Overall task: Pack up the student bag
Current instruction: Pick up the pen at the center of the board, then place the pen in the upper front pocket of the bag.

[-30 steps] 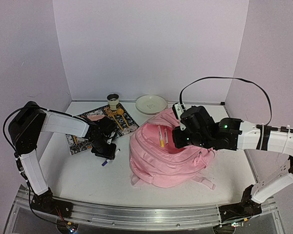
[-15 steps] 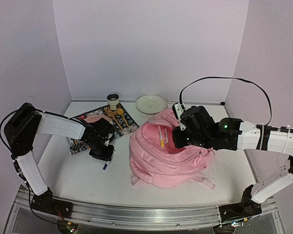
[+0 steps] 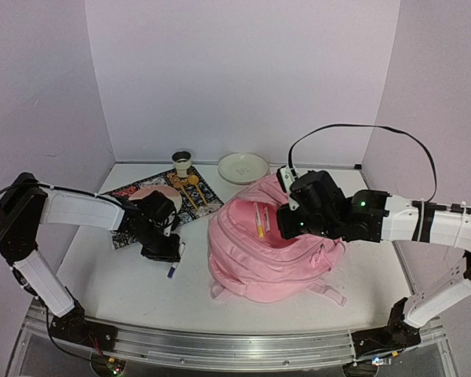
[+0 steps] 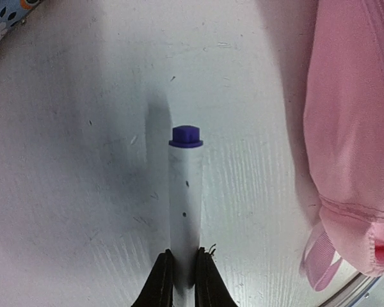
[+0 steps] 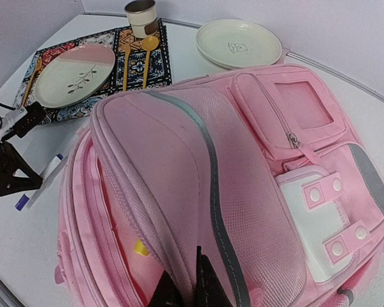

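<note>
The large soft pink fabric backpack (image 3: 267, 263) lies in the middle of the white tabletop (image 3: 118, 275), front pockets up and its main compartment gaping towards the left. The right hand (image 5: 185, 284) is closed narrowly on the raised, grey-trimmed edge of the backpack's flap, holding the opening up. The left hand (image 4: 184, 275), near the backpack's left side, pinches the middle of a white marker with a purple cap (image 4: 185, 192), low at the tabletop.

So I'm holding my left gripper (image 3: 163, 251) down on a purple-capped marker (image 3: 173, 269) lying on the table (image 3: 118, 290), and my right gripper (image 3: 285, 225) is pinching the gaping student bag (image 3: 259, 271) by its rim.
</note>
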### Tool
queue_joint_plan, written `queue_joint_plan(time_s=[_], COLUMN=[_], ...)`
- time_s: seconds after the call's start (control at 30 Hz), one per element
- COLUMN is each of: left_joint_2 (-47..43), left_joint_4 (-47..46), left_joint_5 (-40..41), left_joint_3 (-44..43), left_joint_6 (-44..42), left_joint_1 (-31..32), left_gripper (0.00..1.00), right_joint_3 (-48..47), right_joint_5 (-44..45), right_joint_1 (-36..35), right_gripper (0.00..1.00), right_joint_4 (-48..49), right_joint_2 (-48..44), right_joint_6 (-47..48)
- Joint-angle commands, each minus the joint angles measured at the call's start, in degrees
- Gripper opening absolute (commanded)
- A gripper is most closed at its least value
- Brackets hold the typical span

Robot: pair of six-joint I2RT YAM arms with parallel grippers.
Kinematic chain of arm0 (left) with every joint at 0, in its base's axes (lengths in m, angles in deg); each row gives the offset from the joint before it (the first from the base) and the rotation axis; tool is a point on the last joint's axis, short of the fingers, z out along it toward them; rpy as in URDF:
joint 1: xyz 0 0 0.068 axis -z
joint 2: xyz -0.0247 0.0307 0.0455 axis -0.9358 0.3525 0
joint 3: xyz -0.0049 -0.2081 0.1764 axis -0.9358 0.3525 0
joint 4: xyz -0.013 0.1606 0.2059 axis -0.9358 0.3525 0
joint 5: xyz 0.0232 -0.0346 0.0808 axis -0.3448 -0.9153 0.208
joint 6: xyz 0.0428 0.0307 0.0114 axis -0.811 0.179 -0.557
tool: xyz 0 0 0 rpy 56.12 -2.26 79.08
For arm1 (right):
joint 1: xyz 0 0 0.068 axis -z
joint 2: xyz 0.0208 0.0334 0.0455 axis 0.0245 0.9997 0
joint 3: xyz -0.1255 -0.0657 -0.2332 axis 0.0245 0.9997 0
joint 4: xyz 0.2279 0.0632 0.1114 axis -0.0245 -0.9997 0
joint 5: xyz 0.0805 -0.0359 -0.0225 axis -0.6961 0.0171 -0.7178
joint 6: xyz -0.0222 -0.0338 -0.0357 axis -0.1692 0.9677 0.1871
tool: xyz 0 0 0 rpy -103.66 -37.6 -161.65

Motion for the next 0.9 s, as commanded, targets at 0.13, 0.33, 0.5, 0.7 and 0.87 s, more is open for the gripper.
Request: queue_joint_plan(time_s=[0.13, 0.33, 0.5, 0.7, 0.87], left_joint_2=[-11.34, -16.43, -17.76, -16.20, -12.93], left_joint_4=[-12.48, -19.59, -27.69, -33.91, -36.08], left_joint_5=[-5.90, -10.34, -13.91, -14.01, -11.88], left_joint_3=[4.63, 6.54, 7.44, 7.07, 4.60], left_joint_6=[10.12, 15.66, 20.61, 25.00, 26.64], left_joint_1=[0.05, 0.17, 0.91, 4.47, 7.82], left_gripper=[0.00, 0.00, 0.00, 0.00, 0.00], right_joint_3=[-3.70, -4.71, -5.88, -5.61, -5.13], right_joint_5=[-0.52, -1.37, -2.16, -1.40, -2.02], right_joint_1=[-0.44, -0.48, -0.48, -0.46, -0.43], right_gripper=[0.00, 0.00, 0.00, 0.00, 0.00], right_joint_4=[5.48, 6.83, 6.99, 7.11, 7.36], right_joint_2=[1.30, 2.75, 3.52, 2.67, 2.14], right_joint_6=[0.13, 0.66, 1.11, 1.05, 0.53])
